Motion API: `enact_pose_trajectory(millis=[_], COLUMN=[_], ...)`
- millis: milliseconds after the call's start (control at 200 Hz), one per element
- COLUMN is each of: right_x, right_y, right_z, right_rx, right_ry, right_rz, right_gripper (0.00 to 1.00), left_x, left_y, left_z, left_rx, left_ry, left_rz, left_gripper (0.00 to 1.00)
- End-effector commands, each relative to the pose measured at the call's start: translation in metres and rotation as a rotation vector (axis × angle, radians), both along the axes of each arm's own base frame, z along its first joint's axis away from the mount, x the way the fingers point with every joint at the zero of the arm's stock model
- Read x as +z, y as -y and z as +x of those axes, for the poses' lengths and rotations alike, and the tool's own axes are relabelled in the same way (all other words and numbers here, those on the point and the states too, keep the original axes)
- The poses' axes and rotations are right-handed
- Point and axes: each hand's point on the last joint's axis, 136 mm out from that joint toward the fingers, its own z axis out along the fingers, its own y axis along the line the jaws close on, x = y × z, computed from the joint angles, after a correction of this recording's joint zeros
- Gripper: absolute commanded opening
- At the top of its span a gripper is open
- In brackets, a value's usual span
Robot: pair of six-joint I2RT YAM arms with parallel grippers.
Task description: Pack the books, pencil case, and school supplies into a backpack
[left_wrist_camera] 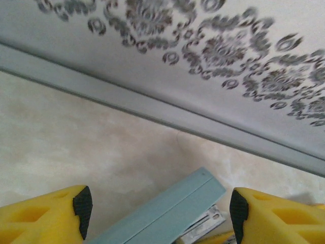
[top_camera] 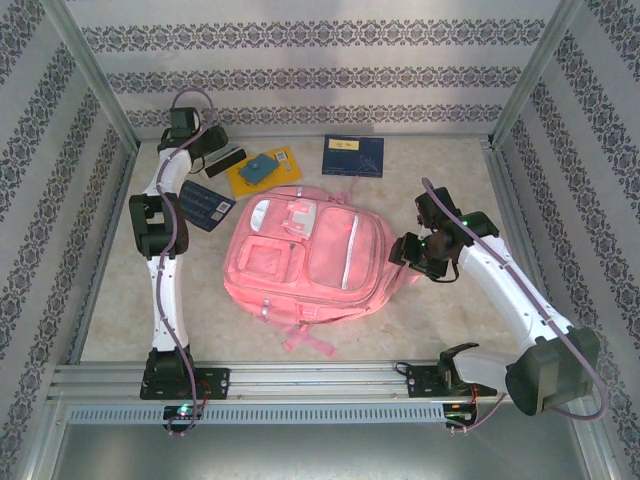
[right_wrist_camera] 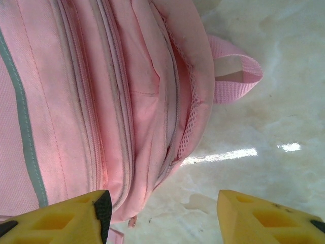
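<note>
At far-left corner of the desk (top_camera: 450, 170), left pincer (left_wrist_camera: 158, 206) hangs w/ jaws wide over a blue-grey stapler-like bar (left_wrist_camera: 185, 195); its long axis runs diagonally thru the gap, so prob. a wrist turn is needed before closing across it. Well apart, mid-desk, lies the backpack (top_camera: 305, 250), w/ right pincer (right_wrist_camera: 162, 203), also wide & empty, just beside its right flank.
</note>
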Motion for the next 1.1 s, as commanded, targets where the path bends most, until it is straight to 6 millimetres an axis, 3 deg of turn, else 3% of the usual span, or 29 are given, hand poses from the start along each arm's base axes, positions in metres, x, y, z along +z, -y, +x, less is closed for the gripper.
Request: enact_pose_trajectory(millis=[0,180,400,600,839,984,1094], right_x=[0.001,0.0,-0.002,-0.006,-0.01,-0.013,-0.015], right_y=[-0.001,-0.003,-0.006,-0.007,-0.005,-0.003,-0.004], right_z=[-0.008,-0.011,-0.012,-0.016,-0.024,-0.028,-0.028], right_rx=[0.027,0.028,0.019,0.0,-0.016,-0.024,-0.025], right_ry=[-0.024,-0.022,-0.01,-0.005,0.002,-0.004,-0.009], right_rz=[0.011,0.03,0.062,0.092,0.11,0.116,0.124], right_gripper=[0.59,0.6,0.61,0.62,0.62,0.62,0.62], left_x=[-0.013,-0.028,-0.02,-0.025,-0.035,-0.05,-0.048], left_y=[0.017,0.034,0.067,0.096,0.092,0.096,0.094], left_z=[-0.005,-0.024,-0.06,-0.098,-0.131,-0.135,-0.132], left_rx=[-0.061,-0.101,-0.192,-0.251,-0.201,-0.215,-0.208], left_ry=[-0.044,-0.147,-0.236,-0.311,-0.366,-0.415,-0.414], left_rz=[-0.115,-0.199,-0.216,-0.202,-0.188,-0.19,-0.166], left_gripper=[0.73,0.7,0.65,0.6,0.5,0.46,0.41])
